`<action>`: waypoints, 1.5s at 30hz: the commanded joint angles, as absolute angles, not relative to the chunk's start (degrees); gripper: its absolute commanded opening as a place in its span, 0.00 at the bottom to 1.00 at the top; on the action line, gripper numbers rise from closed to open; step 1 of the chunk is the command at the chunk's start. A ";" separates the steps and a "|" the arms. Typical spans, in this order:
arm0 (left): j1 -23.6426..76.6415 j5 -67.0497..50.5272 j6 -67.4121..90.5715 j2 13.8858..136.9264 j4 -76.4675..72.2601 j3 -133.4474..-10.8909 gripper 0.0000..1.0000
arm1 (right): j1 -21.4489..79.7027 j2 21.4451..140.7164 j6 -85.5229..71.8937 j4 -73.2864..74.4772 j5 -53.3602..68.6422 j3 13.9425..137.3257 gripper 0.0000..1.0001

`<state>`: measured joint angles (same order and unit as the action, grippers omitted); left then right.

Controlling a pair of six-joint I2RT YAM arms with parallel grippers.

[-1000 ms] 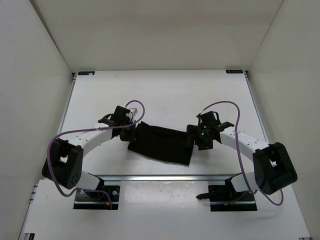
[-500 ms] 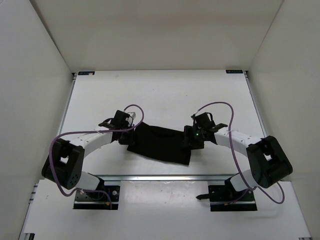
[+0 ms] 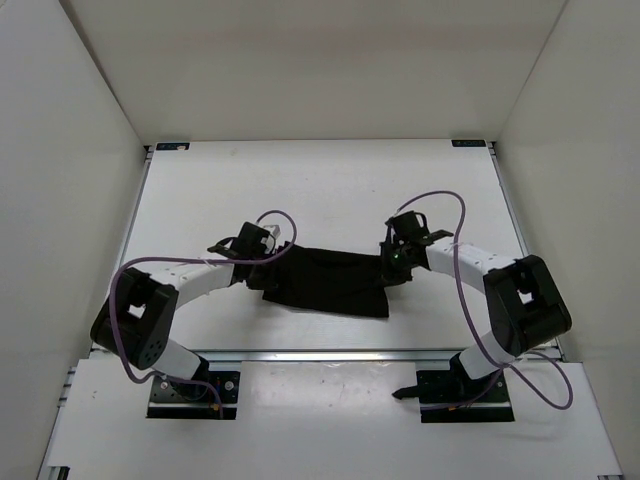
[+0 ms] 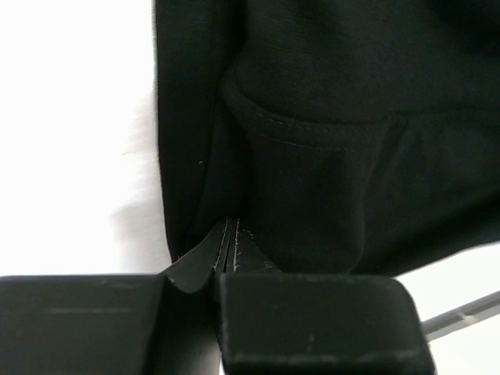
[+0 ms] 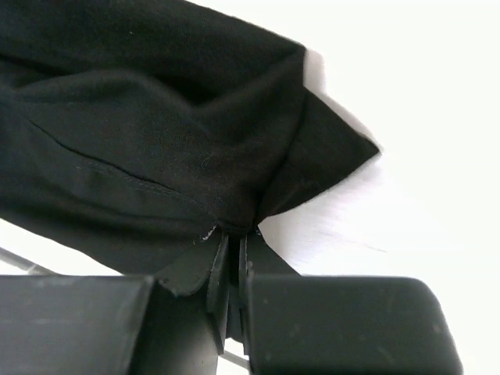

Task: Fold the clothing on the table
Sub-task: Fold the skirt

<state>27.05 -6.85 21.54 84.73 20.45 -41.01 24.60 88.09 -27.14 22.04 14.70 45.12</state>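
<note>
The clothing (image 3: 330,280) is a plain black garment lying partly folded across the middle of the white table (image 3: 330,190), stretched between the two arms. My left gripper (image 3: 272,262) is shut on its left edge; in the left wrist view the fabric (image 4: 336,156) runs straight into the closed tips of that gripper (image 4: 230,234). At the garment's right edge my right gripper (image 3: 388,265) is shut on the cloth. The right wrist view shows the fabric (image 5: 148,156) pinched between the tips of the right gripper (image 5: 233,238), with a loose corner (image 5: 344,144) sticking out to the right.
A metal rail (image 3: 330,355) runs along the table's near edge, just in front of the arm bases. White walls enclose the table on the left, back and right. Purple cables (image 3: 455,215) loop above each wrist.
The right gripper has moved in toward the garment's right edge and closed on it. That gripper has shifted slightly toward the back, and the cloth is drawn out about as wide as before.
</note>
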 commanded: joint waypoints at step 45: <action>28.39 -28.65 40.17 95.63 -1.42 -43.59 0.00 | 34.37 106.70 -24.96 34.01 27.51 92.98 0.68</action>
<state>29.54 -27.53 41.17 99.22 -3.40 -43.55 36.18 111.53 -23.88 36.38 25.52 89.93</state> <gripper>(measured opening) 0.067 0.623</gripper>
